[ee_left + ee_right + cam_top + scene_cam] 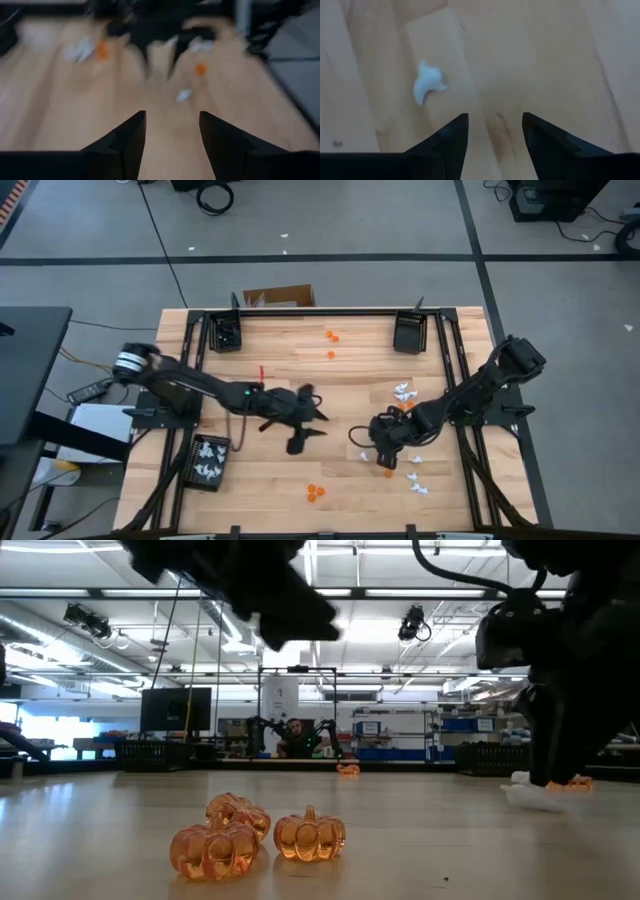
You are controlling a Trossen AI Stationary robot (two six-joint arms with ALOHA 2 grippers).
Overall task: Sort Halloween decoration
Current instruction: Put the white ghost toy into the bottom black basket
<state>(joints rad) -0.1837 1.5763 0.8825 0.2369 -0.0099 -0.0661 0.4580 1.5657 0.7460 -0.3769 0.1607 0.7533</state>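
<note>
The Halloween decoration lies scattered on the wooden table: orange pumpkins (315, 492) near the front edge, which the low view shows close up as three pumpkins (310, 833), more orange ones (331, 337) at the back, and white pieces (403, 392) at the right. My left gripper (312, 420) hovers open over mid-table with nothing between its fingers (127, 140). My right gripper (385, 452) points down, open and empty, over bare wood beside a white piece (427, 82). An orange piece (388, 472) lies just in front of it.
A black tray (208, 460) holding white pieces sits at the front left. Two more black trays (227, 332) (408, 332) stand at the back corners. A dark frame rail (320, 313) runs along the table's edges. Bare wood lies between the two grippers.
</note>
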